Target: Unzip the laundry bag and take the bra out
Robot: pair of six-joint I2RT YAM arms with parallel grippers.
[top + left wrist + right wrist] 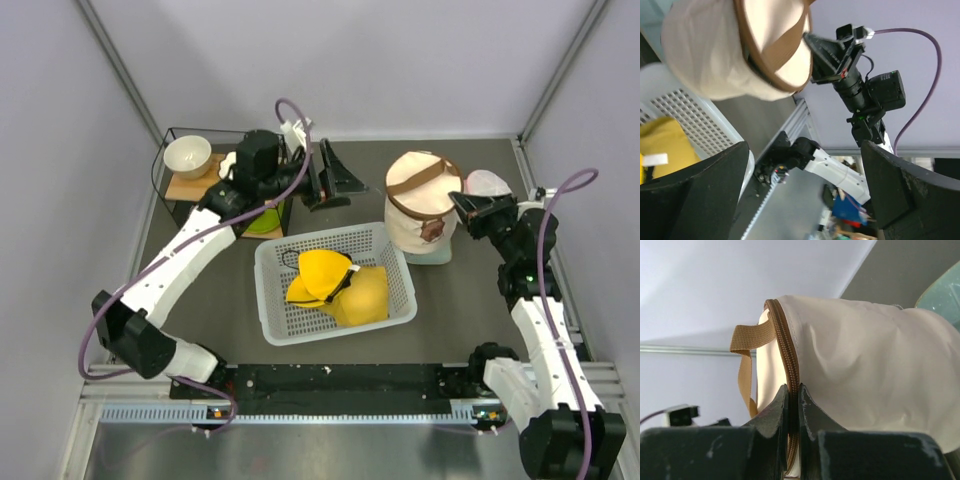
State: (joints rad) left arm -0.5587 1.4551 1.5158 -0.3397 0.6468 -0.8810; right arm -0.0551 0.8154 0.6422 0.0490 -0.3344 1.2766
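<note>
- Right gripper (792,390), foreground of the right wrist view: both fingers are pressed together, pinching the brown zipper (788,345) where it runs round the bag's end. Whether a pull tab sits between them cannot be told.
- Laundry bag (420,205): cream fabric cylinder standing upright at 1 o'clock from the basket in the overhead view. A brown strap (425,178) crosses its top. The zipper is closed along the stretch shown, and the contents are hidden.
- Basket (272,290): white plastic lattice at mid-table, holding a folded yellow padded garment (340,290).
- Wire rack (200,129), at 10 o'clock from the basket: holds a white bowl (187,155) on a wooden board (185,188). A green item (262,222) lies at its 4 o'clock corner.
- Right arm: rises from its base at 5 o'clock, with the forearm reaching toward 12 o'clock. The wrist turns to 9 o'clock, so the gripper meets the bag's 3 o'clock side near the top.
- Left arm: elbow at 8 o'clock, forearm stretched toward 1 o'clock over the rack. The left gripper (335,182) is spread wide and empty at the bag's 9 o'clock, apart from the bag and pointing toward it.
</note>
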